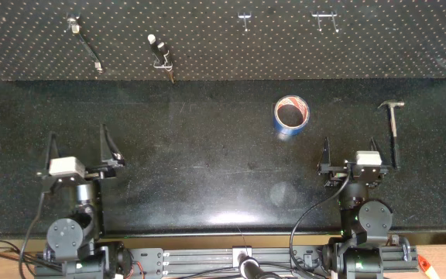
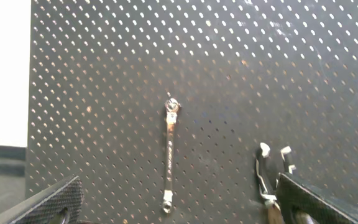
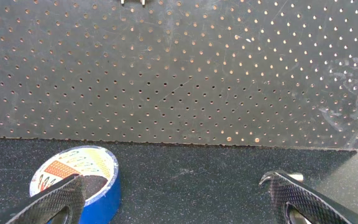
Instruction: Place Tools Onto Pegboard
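Observation:
A dark pegboard stands along the table's far edge. A slim wrench hangs on it at the left, with pliers hanging just right of it. A blue tape roll lies flat on the table right of centre. A small hammer lies at the far right, its head peeking past my right finger. My left gripper hovers open and empty near the front left. My right gripper is open and empty, short of the tape and the hammer.
Two bare metal hooks stick out of the pegboard's right half; one hook shows in the right wrist view. The black table top stretches between the arms.

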